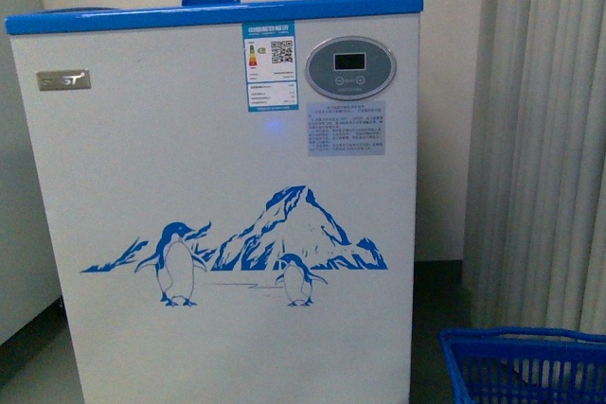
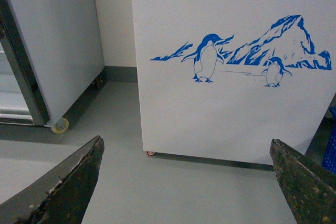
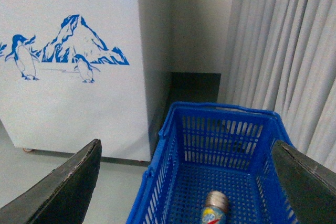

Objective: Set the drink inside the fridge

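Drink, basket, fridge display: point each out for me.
Drink [image 3: 216, 205]: right wrist view, its visible end.
Basket [image 3: 220, 109]: right wrist view, far rim.
Fridge display [image 1: 349, 65]: front view, oval's centre.

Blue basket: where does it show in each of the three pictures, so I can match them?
Front view: the blue basket is in the lower right corner, right of the fridge.
Left wrist view: only a blue sliver at the picture's edge, past the fridge's corner.
Right wrist view: nearly whole, beside the fridge, drink lying inside.
Shared landmark: the penguin-and-mountain picture on the fridge.
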Robot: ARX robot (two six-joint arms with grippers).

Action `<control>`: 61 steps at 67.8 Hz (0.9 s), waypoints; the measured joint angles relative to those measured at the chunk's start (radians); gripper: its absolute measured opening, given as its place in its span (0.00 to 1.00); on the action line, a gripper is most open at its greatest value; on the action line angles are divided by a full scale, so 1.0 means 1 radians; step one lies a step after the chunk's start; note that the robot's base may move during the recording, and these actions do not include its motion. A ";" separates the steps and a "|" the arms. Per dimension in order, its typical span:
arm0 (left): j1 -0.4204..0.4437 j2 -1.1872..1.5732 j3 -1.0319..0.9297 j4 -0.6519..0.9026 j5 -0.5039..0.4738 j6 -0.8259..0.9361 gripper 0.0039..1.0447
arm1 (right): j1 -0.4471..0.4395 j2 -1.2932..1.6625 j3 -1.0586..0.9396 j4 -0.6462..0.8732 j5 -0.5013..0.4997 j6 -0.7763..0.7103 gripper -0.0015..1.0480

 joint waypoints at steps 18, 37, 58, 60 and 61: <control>0.000 0.001 0.000 0.000 0.000 0.000 0.92 | 0.000 0.000 0.000 0.000 0.002 0.000 0.93; 0.000 0.001 0.000 0.000 -0.001 0.000 0.92 | -0.136 0.705 0.166 -0.155 0.071 0.172 0.93; 0.000 0.001 0.000 0.000 0.000 0.000 0.92 | -0.202 1.801 0.408 0.457 0.070 0.094 0.93; 0.000 0.001 0.000 0.000 0.000 0.000 0.92 | -0.202 1.884 0.444 0.483 0.072 0.094 0.93; 0.000 0.001 0.000 0.000 0.000 0.000 0.92 | -0.201 1.911 0.456 0.490 0.072 0.094 0.93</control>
